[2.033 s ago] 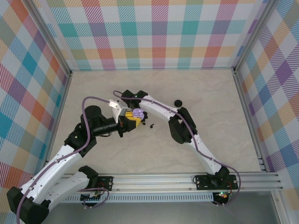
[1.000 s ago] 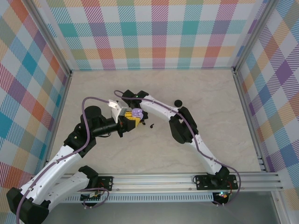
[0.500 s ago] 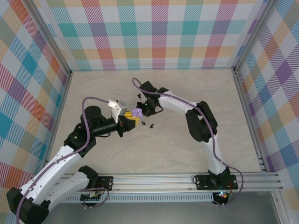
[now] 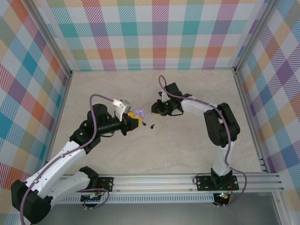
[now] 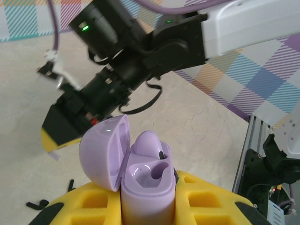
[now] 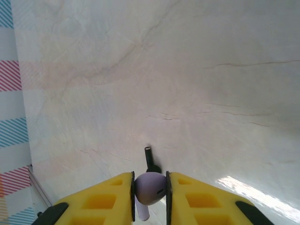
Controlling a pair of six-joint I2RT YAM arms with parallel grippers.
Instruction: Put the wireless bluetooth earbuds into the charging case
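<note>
Right gripper (image 4: pixel 154 108) now sits farther rt, clamped on lavender earbud (image 6: pixel 150 188). Left gripper (image 4: pixel 134 120) pins charging case (image 5: pixel 145 187), lid (image 5: pixel 104 151) open, to receive it.

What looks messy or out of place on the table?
Two tiny black stemmed earbuds lie loose on the beige marbled table, outside any case. The open lavender charging case in the left end effector has one empty slot; the right end effector pinches a small lavender earbud.

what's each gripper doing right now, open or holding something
left gripper: closed on the lavender charging case, whose lid is open
right gripper: closed on a lavender earbud
</note>
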